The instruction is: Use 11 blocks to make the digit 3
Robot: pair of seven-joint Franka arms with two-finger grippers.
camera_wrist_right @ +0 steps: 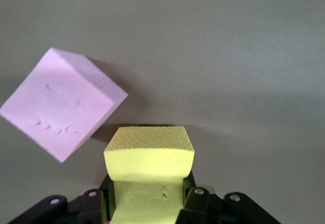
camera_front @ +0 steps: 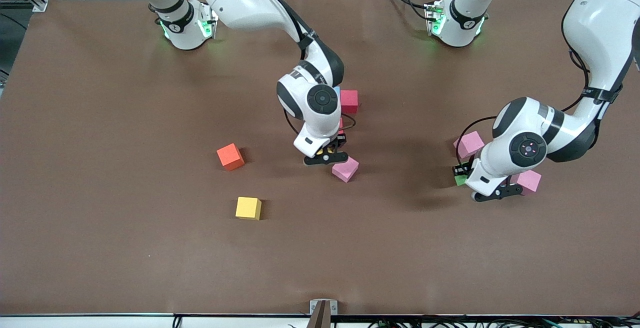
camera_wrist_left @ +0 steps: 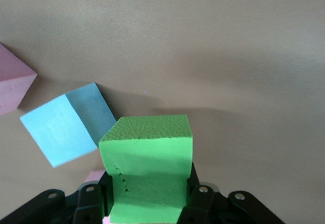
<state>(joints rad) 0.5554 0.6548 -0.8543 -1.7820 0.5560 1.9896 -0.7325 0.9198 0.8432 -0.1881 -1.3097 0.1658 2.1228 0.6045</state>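
My left gripper [camera_front: 461, 175] [camera_wrist_left: 148, 193] is shut on a green block [camera_front: 459, 180] [camera_wrist_left: 147, 142], low over the table toward the left arm's end. A light blue block [camera_wrist_left: 66, 127] lies tilted just beside it; the front view hides that one under the arm. My right gripper [camera_front: 335, 147] [camera_wrist_right: 147, 193] is shut on a yellow block [camera_front: 330, 152] [camera_wrist_right: 150, 153] at mid-table, close beside a pinkish block [camera_front: 345, 169] [camera_wrist_right: 61, 102]. A red block [camera_front: 349, 101] sits by the right wrist, with light blue [camera_front: 337, 89] and red [camera_front: 341, 125] slivers showing at the wrist's edge.
Two more pinkish blocks [camera_front: 468, 144] [camera_front: 529, 181] flank the left hand. An orange block [camera_front: 230, 156] and a second yellow block [camera_front: 248, 208] lie apart toward the right arm's end, the yellow one nearer the front camera. The brown table [camera_front: 150, 268] stretches around them.
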